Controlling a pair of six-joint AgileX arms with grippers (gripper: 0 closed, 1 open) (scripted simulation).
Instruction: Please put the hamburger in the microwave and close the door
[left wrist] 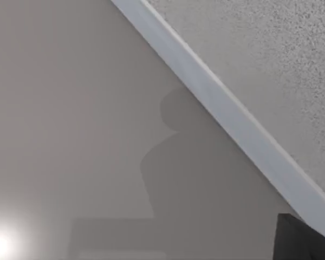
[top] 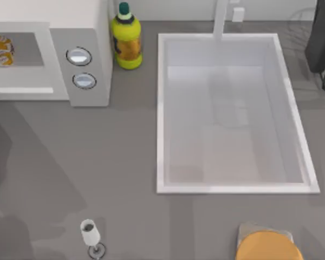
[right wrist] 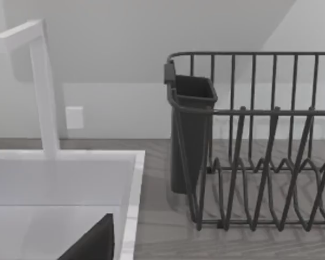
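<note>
No readable text, label or number appears on anything in these views.

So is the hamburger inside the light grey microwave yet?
Inside: the orange-and-brown-patched white hamburger shows in the window of the microwave in the top view.

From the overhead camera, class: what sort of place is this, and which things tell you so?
Most likely a kitchen counter: a microwave sits at the left, a white sink with a faucet is set into the worktop, and a dish rack stands beside it.
</note>
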